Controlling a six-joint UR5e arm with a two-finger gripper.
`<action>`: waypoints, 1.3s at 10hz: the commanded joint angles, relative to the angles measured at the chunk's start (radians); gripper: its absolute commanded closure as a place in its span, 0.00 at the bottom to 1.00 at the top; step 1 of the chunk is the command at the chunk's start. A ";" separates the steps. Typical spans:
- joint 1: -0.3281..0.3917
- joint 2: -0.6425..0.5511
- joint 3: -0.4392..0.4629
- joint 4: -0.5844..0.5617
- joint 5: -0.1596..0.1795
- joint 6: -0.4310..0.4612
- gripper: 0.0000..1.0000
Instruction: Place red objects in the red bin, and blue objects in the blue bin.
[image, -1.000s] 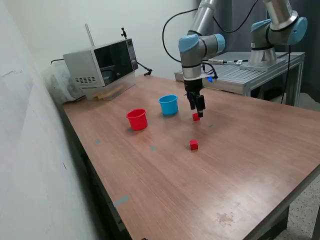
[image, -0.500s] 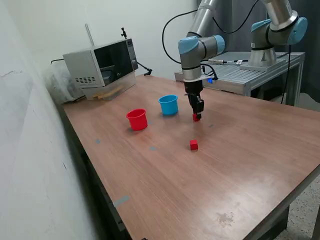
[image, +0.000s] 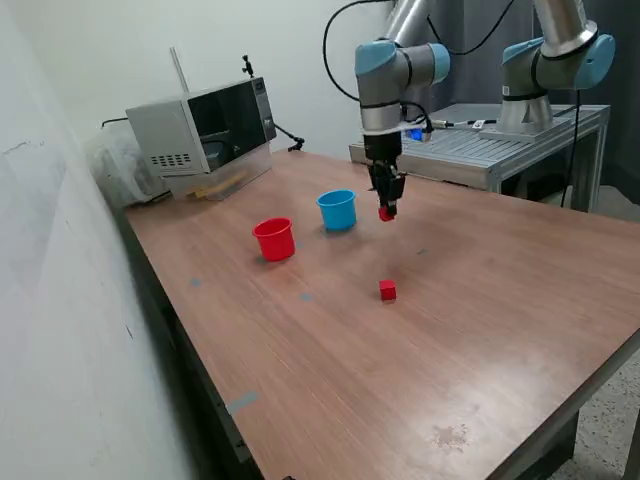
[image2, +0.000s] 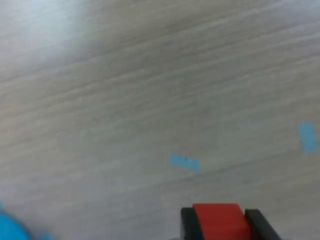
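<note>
Held red cube (image: 385, 213) sits clamped between the two black fingers (image2: 188, 223) of the gripper (image: 386, 210), lifted clear of the wooden table (image: 480, 300). In the wrist view the cube (image2: 221, 222) fills the gap between the fingers, so the gripper (image2: 221, 225) is closed only to the cube's width, one finger pressed on each side face. The cube has no long axis; its top face looks level and its sides run square to the fingers.

The cube hangs just to the exterior view's right of the light blue cup (image: 337, 210), apart from it. The red cup (image: 274, 239) stands farther toward the exterior view's left. A second red cube (image: 388, 290) rests on the table, nearer the camera, well apart from the gripper. Small blue tape marks (image2: 184, 162) show on the tabletop.
</note>
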 joint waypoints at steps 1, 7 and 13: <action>-0.001 -0.120 -0.026 0.076 -0.003 -0.050 1.00; -0.044 0.034 -0.338 0.114 -0.061 -0.050 1.00; -0.164 0.266 -0.550 0.117 -0.081 -0.059 1.00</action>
